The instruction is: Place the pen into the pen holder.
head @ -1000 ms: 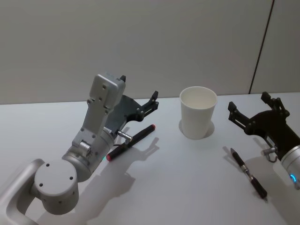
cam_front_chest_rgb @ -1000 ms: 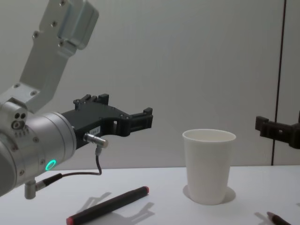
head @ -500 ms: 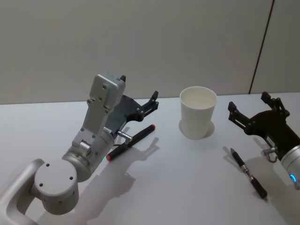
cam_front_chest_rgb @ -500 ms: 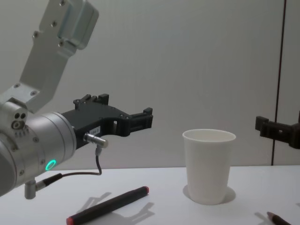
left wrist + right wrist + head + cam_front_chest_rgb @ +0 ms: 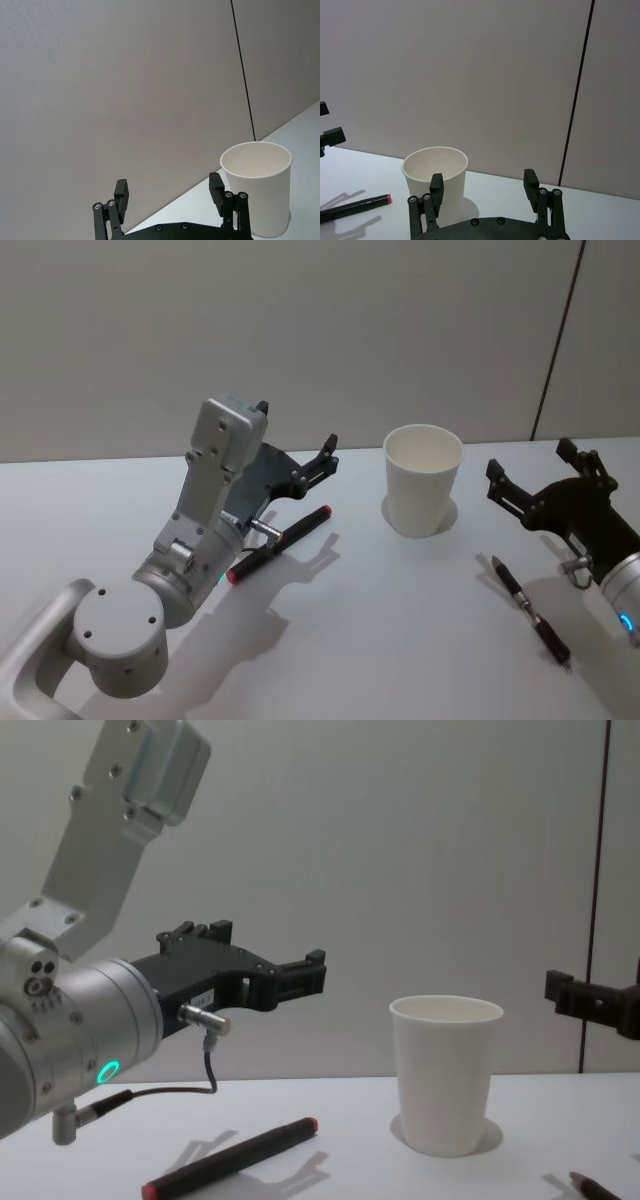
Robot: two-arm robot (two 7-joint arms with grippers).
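The right gripper (image 5: 530, 457) has sunk a shade since a second ago; the left arm (image 5: 200, 540), the cup and both pens lie as they did.

The white table (image 5: 380, 660) carries everything, with a plain grey wall behind it. The left arm is the biggest thing on it, reaching forward from the left. Its left gripper (image 5: 297, 430) hangs above the table with its fingers spread wide and nothing between them. It points past the cup's left side toward the wall. The right gripper comes in from the right edge, also off the table. Its fingers stand well apart and hold nothing. In the right wrist view the cup sits beyond its fingers, nearer one of them than the other.

The cup (image 5: 423, 480) stands upright at the far middle of the table, between the two grippers and touching neither. Its mouth is open and nothing shows inside it.

The red-ended pen (image 5: 280, 543) lies flat on the table left of the cup. It slants toward the cup, with one red end close to the left wrist. From the chest view it lies on the table under the left gripper, clear of its fingers.

The black pen (image 5: 528, 612) lies flat to the right of the cup, well apart from it. It lies on the near side of the right gripper, its tip pointing roughly toward the cup.
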